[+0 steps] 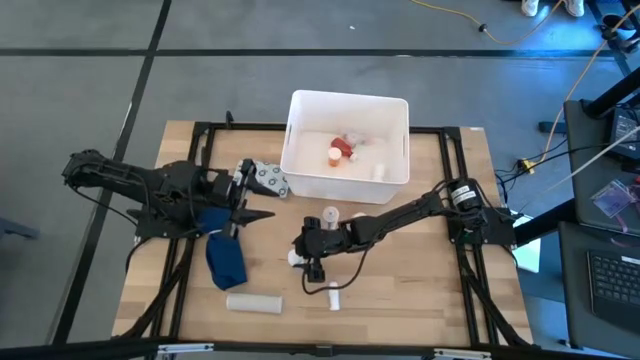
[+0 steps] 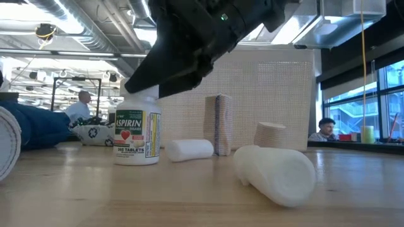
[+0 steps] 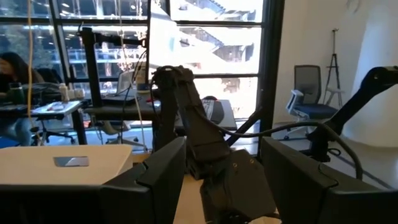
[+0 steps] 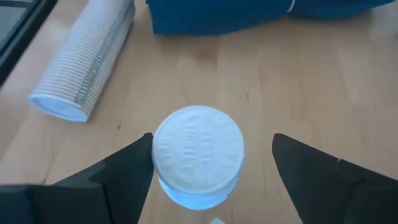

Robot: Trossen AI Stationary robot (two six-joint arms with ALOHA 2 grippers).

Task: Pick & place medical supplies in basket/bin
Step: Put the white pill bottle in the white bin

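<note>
right gripper (image 4: 198,163) is hanging wide open right over the aspirin bottle (image 2: 137,137), fingers either side of its white cap, not gripping. bottle stands upright on the table (image 1: 420,300), near the white bin (image 1: 347,147) (some supplies already inside). left gripper (image 3: 221,180) is open, holding nothing.

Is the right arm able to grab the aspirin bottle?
Probably yes. The right end effector hangs open right above the aspirin bottle, one finger on each side of its white cap, not yet gripping it. The bottle stands upright and clear of the nearby rolls.
</note>
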